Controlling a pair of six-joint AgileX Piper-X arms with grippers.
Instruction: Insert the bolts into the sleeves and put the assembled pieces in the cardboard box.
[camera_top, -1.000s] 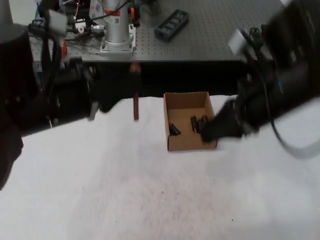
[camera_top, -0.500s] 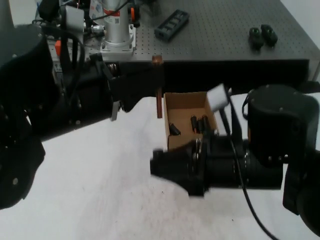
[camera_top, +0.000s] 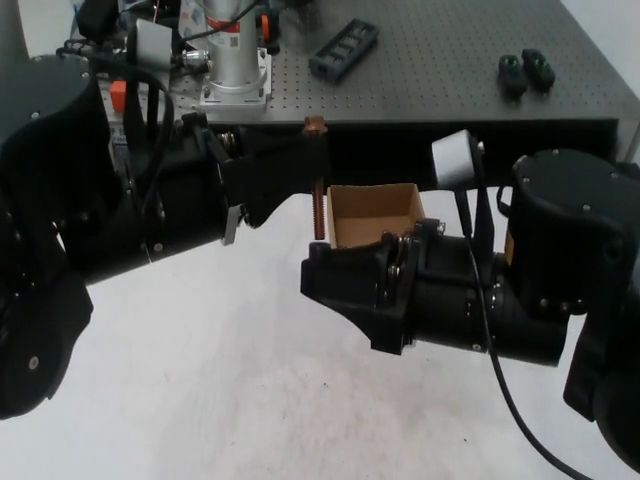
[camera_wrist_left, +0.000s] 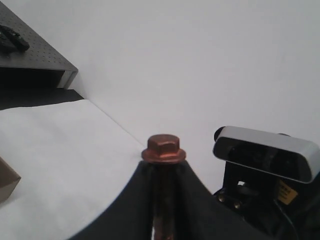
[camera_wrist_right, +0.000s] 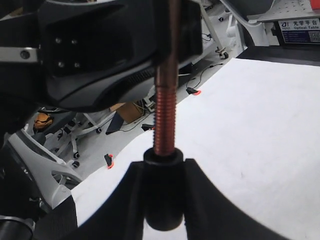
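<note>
Not much lettering around here, tbh.

High view: the silver post (camera_top: 235, 70) at the top of the frame, left of centre, wears a white label (camera_top: 232, 38) with red and black print, way too tiny to make out. Right of the cardboard box (camera_top: 372, 212), a yellow sticker (camera_top: 511, 246) sits on the right arm's black casing (camera_top: 570, 230). No characters I can pick out on it.

Left wrist view: lower right, under a silver camera bar (camera_wrist_left: 265, 150), there's a yellow tag (camera_wrist_left: 286, 190) with dark marks, unreadable.

Right wrist view: upper right corner, a dark plate (camera_wrist_right: 299, 24) carries a small logo and two lines of white print.
</note>
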